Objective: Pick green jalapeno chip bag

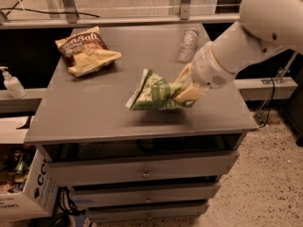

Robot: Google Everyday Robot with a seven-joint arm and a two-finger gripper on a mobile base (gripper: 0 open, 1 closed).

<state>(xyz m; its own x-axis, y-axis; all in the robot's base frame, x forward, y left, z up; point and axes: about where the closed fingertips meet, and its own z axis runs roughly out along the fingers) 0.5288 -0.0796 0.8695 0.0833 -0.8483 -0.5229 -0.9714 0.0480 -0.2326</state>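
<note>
The green jalapeno chip bag (152, 92) is crinkled, with white lettering, and is tilted up off the grey cabinet top (94, 117) near its middle right. My gripper (184, 90) comes in from the right on the white arm. Its tan fingers (191, 94) are shut on the bag's right end and hold it a little above the surface.
A brown-and-yellow Sea Salt chip bag (85, 50) lies at the back left of the top. A clear plastic bottle (187, 43) lies at the back right. A soap dispenser (11, 83) stands on a ledge at left, a cardboard box (23, 193) below it. Drawers run down the cabinet front.
</note>
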